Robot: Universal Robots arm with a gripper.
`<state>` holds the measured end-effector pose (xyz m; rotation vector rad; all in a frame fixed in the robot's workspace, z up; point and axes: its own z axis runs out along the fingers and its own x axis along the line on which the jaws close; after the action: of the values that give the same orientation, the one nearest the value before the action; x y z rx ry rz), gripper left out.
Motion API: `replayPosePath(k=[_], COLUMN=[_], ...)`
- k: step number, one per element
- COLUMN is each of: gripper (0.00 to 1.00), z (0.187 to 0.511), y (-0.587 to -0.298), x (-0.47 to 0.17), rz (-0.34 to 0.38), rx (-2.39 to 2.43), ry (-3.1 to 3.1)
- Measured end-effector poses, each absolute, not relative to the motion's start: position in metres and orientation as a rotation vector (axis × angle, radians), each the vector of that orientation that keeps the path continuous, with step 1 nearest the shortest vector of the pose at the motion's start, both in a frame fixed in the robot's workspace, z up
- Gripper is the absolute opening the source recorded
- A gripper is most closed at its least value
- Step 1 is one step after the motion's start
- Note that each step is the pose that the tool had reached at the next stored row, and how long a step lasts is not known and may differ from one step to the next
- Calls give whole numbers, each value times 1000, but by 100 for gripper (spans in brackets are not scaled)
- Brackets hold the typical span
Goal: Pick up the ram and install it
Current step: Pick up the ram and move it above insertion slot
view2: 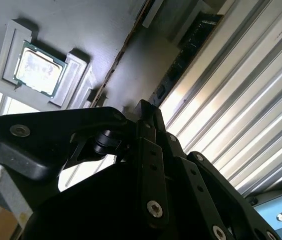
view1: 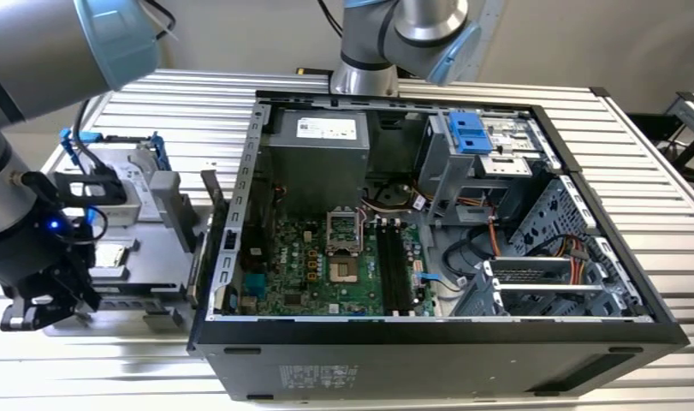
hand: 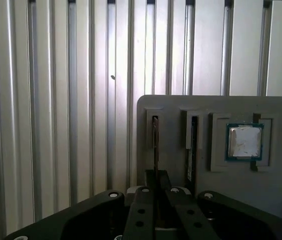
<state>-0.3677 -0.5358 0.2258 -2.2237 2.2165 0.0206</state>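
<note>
The gripper (hand: pixel 156 180) is clamping the ram (hand: pixel 155 142), with its fingers (hand: pixel 141 215) drawn in tight on either side of the stick. The ram is standing on edge in a narrow slot of the grey holder (hand: pixel 180 102) and running straight in between the fingertips. In the second wrist view it is showing as a long, thin, dark board with a row of small chips. The neighbouring slot is holding another thin board (hand: pixel 192 150), and a square pocket beside that is cradling the silver processor chip (hand: pixel 244 141). In the exterior view the holder is sitting on the ribbed table (view1: pixel 655 154), to the exterior view's left of the open computer case (view1: pixel 438 360), whose motherboard (view1: pixel 312 257) is lying exposed.
</note>
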Motion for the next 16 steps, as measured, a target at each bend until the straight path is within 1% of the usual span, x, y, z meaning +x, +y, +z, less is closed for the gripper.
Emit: replayPosePath(k=[16], gripper=[0], z=[235], y=[-536], x=[-368], rz=[21], rx=[-2224], ry=[2217])
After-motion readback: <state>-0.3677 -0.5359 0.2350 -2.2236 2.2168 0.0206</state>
